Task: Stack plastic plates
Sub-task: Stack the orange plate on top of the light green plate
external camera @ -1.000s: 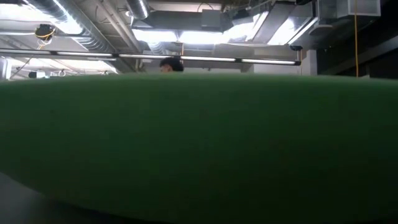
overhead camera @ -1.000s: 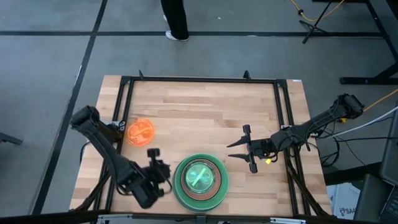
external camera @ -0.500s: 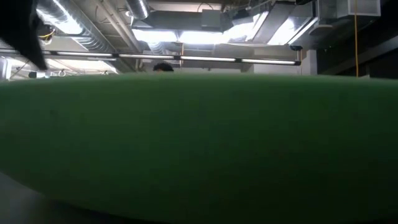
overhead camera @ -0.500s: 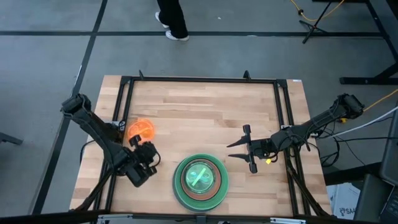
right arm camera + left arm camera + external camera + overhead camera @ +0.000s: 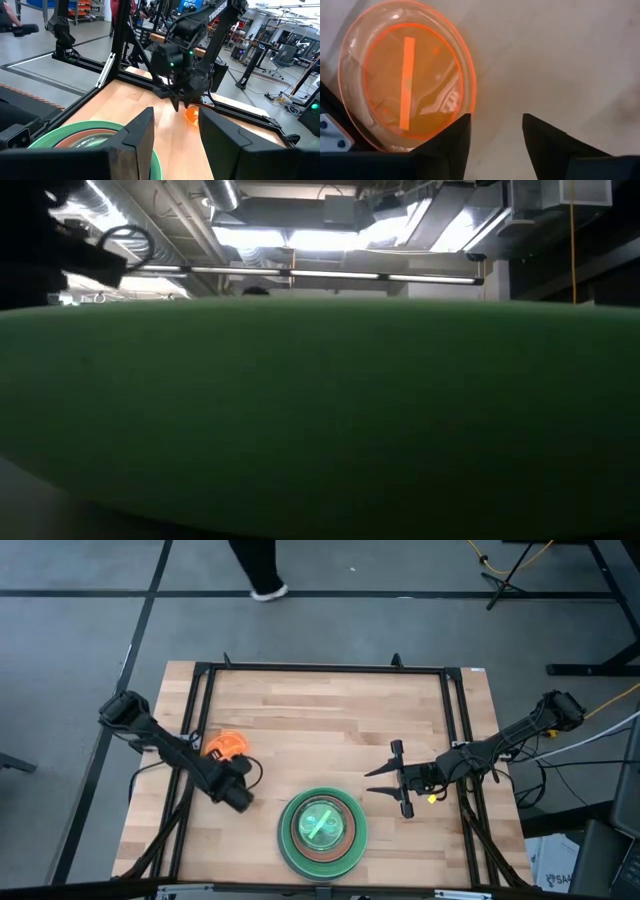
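A stack of plastic plates (image 5: 322, 831) rests on the table's near edge: a large light green one outermost, a terracotta ring inside it, a lime one on top. It shows too in the right wrist view (image 5: 87, 134), and its green rim fills the low view (image 5: 320, 410). A small translucent orange plate (image 5: 228, 743) lies flat near the table's left rail. My left gripper (image 5: 492, 131) points down, open, just beside the orange plate (image 5: 407, 75); one fingertip (image 5: 462, 122) stands at its rim. My right gripper (image 5: 373, 782) waits open, right of the stack.
A black metal frame (image 5: 320, 668) rims the table, and its left rail runs just left of the orange plate. Bare wood (image 5: 330, 720) lies across the far half. A person's legs (image 5: 255, 570) pass on the floor beyond the far edge. The left arm (image 5: 40, 230) shows dark in the low view.
My left gripper has moved from beside the stack toward the table's far left, ending over the near side of the orange plate. The plates and the right arm have stayed put. The person beyond the far edge has walked leftward.
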